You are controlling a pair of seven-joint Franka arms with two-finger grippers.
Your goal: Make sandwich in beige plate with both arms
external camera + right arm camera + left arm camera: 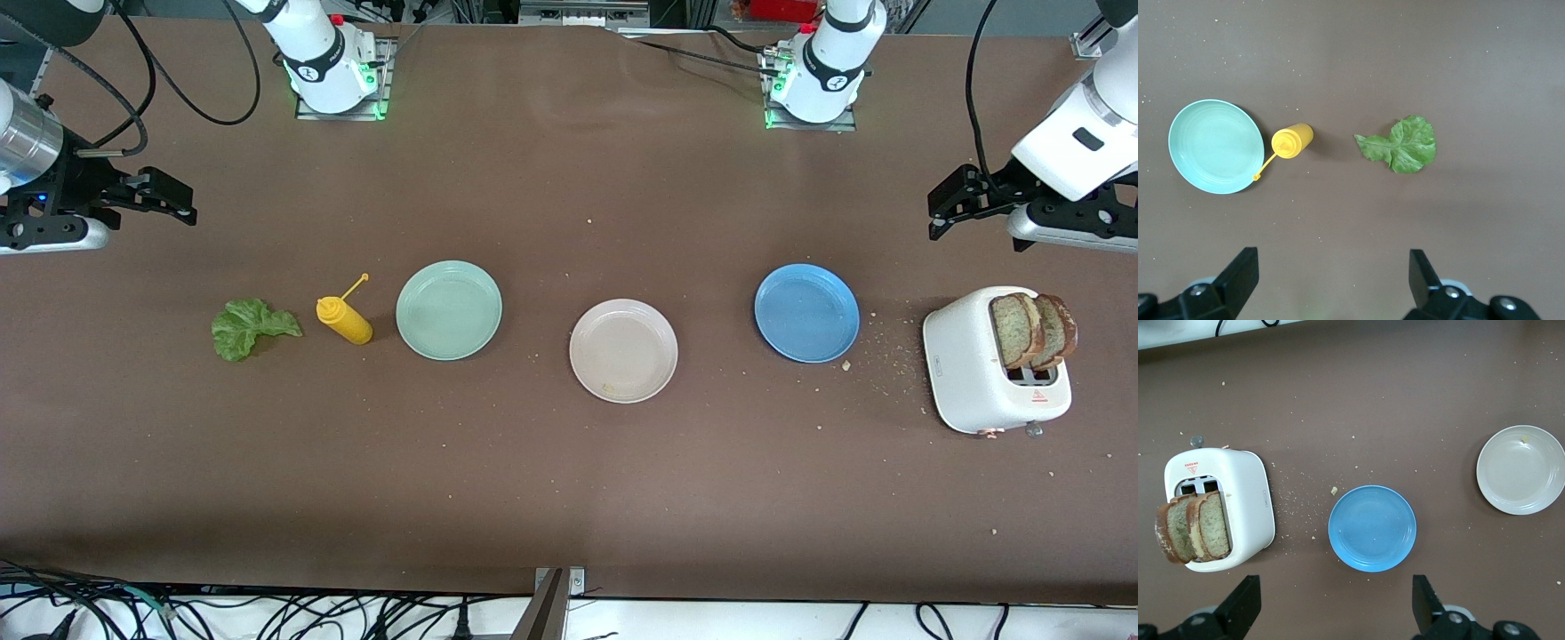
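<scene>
The beige plate (623, 350) sits empty at the table's middle and also shows in the left wrist view (1520, 469). Two brown bread slices (1031, 331) stand upright in the white toaster (978, 373) at the left arm's end; they also show in the left wrist view (1193, 529). A green lettuce leaf (246, 327) lies on the table at the right arm's end and shows in the right wrist view (1400, 145). My left gripper (944, 209) hangs open and empty above the table near the toaster. My right gripper (173, 197) hangs open and empty above the table near the lettuce.
A yellow mustard bottle (346, 320) lies between the lettuce and a mint-green plate (449, 309). A blue plate (806, 312) sits between the beige plate and the toaster. Crumbs are scattered around the toaster.
</scene>
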